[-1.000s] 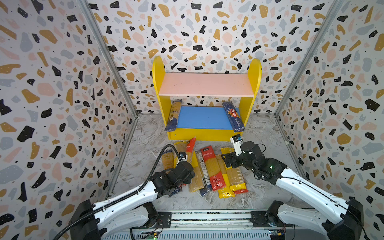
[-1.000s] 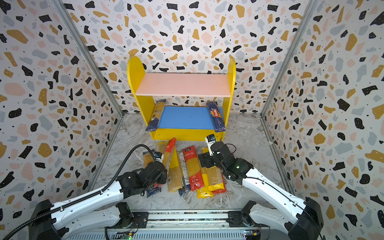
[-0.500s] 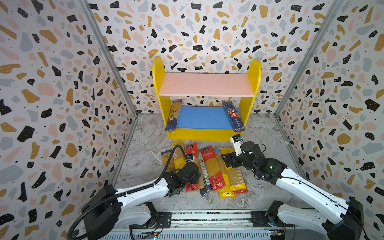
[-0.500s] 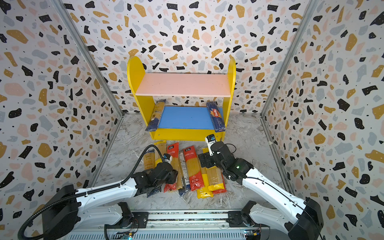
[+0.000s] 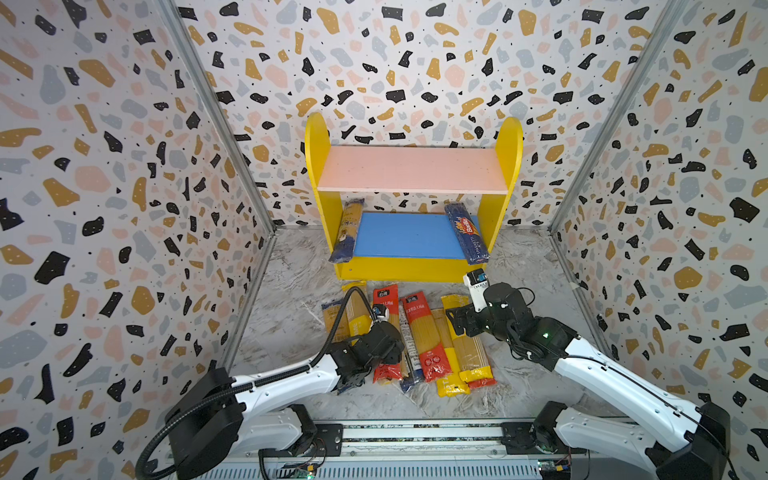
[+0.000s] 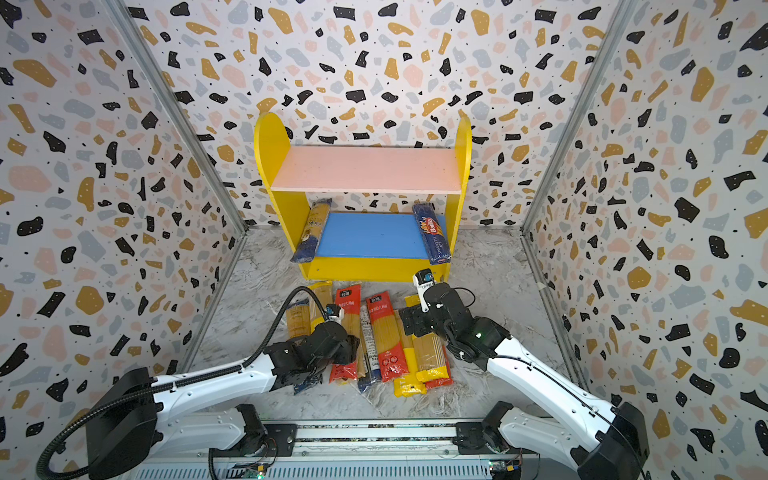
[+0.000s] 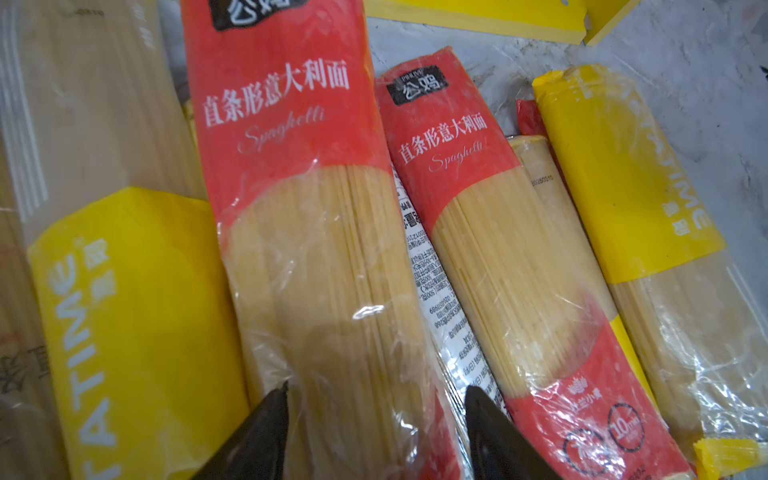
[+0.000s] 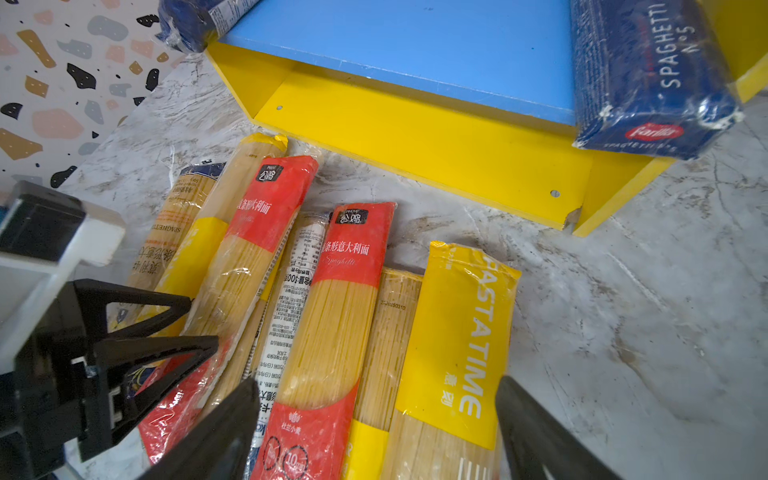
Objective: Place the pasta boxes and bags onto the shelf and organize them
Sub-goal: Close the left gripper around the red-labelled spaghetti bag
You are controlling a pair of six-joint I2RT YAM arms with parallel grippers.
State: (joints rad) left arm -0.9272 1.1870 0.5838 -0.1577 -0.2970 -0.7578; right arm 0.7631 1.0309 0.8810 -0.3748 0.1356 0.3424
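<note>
Pasta bag [image 7: 316, 232] with red ends lies on the counter [image 5: 286, 299] between the parted fingers of the left end effector [image 7: 376, 386], which straddles it without visibly gripping. The right end effector [image 8: 378, 381] hangs wide and empty over the neighbouring bags [image 5: 424, 332]. Two packs [image 5: 348, 228] lie on the shelf [image 5: 509, 166], at either end of its blue lower board [image 5: 403, 235]. This looks like a pick: next, close on the bag's middle and lift it level.
</note>
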